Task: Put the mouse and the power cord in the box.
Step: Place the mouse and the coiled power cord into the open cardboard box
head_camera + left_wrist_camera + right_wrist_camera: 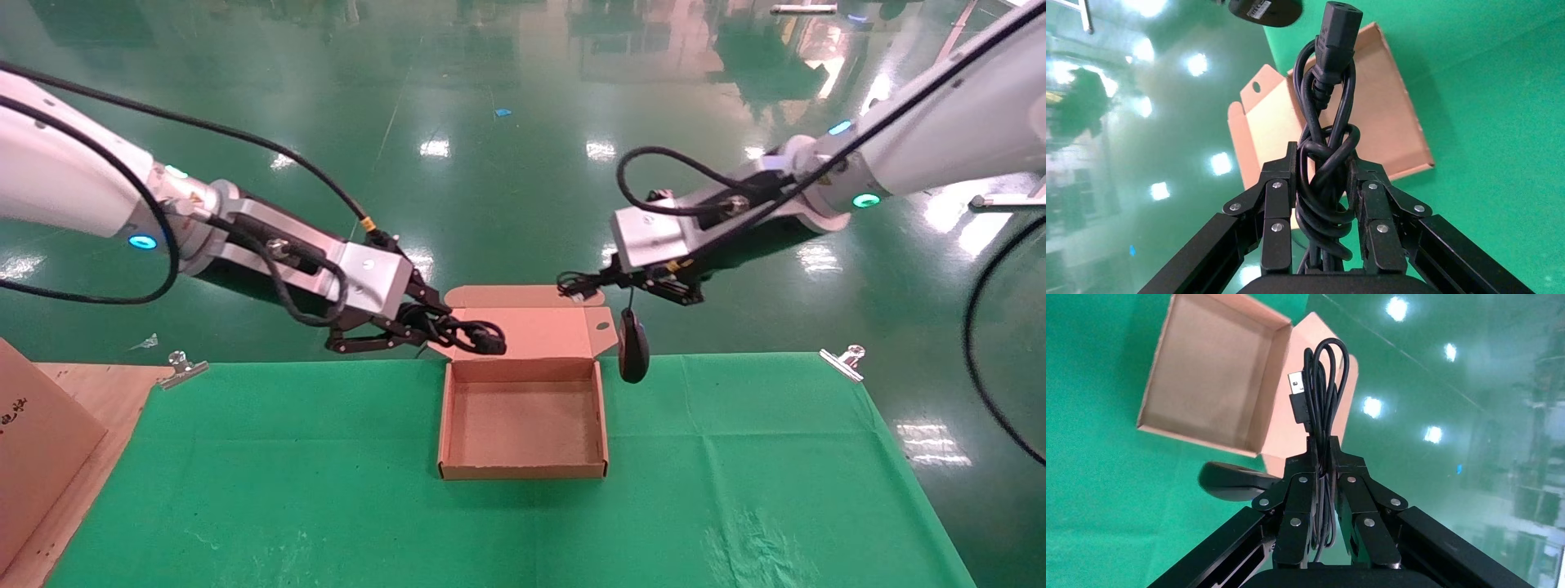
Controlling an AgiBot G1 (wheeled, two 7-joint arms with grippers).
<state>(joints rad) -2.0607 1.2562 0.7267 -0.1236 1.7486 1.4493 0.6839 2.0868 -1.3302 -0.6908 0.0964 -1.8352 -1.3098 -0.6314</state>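
Observation:
The box [523, 469] lies open on the green cloth, its lid standing up at the back and its inside bare. My left gripper [431, 323] hangs just left of the lid, shut on the bundled power cord [470, 335]. In the left wrist view the power cord [1327, 122] sticks out past the gripper [1324, 156], plug end outward, over the box [1395, 122]. My right gripper [621, 282] is shut on the mouse's coiled cable [1322, 373]. The mouse [633, 347] dangles below it, beside the lid's right edge. The right wrist view shows the gripper [1321, 450], the mouse [1229, 481] and the box [1211, 367].
A bigger brown carton [33, 457] stands at the table's left edge on bare wood. Metal clips [181, 367] [846, 359] pin the green cloth [735, 490] at the back corners. Glossy green floor lies beyond the table.

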